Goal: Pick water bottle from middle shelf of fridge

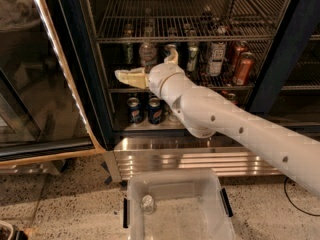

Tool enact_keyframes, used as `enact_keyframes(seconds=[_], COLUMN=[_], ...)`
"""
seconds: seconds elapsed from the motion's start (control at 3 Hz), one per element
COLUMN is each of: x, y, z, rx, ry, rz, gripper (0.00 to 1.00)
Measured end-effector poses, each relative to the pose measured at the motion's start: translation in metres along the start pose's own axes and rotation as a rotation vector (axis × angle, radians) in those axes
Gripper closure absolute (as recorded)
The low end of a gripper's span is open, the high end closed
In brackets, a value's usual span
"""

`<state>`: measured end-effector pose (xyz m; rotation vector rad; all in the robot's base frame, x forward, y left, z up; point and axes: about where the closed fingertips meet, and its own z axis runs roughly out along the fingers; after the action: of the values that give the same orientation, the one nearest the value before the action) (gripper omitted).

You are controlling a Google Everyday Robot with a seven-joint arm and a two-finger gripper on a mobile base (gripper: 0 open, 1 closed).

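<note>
- My gripper (145, 63) is up in front of the fridge (82, 69), level with the middle shelf (119, 89). Its cream fingers (131, 77) stand apart, one pointing left and one pointing up, with nothing clamped between them.
- The water bottle (147, 51) stands upright on that wire rack, just behind the gripper. I see its clear body and pale label above the arm's wrist.
- To its right on the same rack stand slim tall cans (216, 58), then two red cans (242, 66) tilted against each other.
- On the rack below, short cola cans (134, 109) sit side by side, left of the arm.
- The rack above is empty.
- The glass door (30, 84) hangs open on the left, with a lit strip down its edge.
- A ribbed stainless base strip (200, 156) runs under the opening.
- The floor (65, 204) is speckled stone.
- A clear plastic bin (175, 176) sits on the floor in front of the strip, with a small round object (146, 202) inside.
- A black cable (295, 199) loops on the floor at the right.
</note>
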<state>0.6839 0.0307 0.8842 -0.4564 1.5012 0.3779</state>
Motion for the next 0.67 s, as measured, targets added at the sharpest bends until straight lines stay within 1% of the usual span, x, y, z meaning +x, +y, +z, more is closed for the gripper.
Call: enact_keyframes(seconds=[0.33, 0.67], x=[0.006, 0.021], y=[0.004, -0.006], z=[0.016, 0.025], rx=[-0.001, 0.024], ry=[0.026, 0.067], rz=[-0.002, 0.017], gripper=[0.0, 0.0])
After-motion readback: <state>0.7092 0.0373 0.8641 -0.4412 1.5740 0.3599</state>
